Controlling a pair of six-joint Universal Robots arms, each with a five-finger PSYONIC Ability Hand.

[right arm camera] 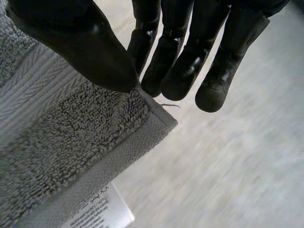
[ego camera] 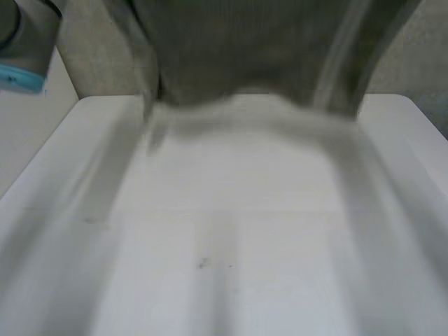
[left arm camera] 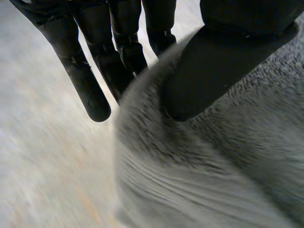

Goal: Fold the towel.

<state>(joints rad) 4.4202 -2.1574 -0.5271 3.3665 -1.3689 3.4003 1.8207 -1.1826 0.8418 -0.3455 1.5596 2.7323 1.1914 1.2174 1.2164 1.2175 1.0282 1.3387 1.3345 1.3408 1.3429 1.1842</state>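
— Where does the towel (ego camera: 252, 63) end for you?
— It runs off the head view's top edge; its label (right arm camera: 102, 213) is cut off too, print too small to read; cloth hides some fingertips of the left hand (left arm camera: 223, 71).

The grey terry towel (ego camera: 252, 56) hangs spread across the upper middle of the frame, its lower edge wavy and blurred. A woven band runs along its hem, and a white care label (right arm camera: 102, 211) sits near one corner.
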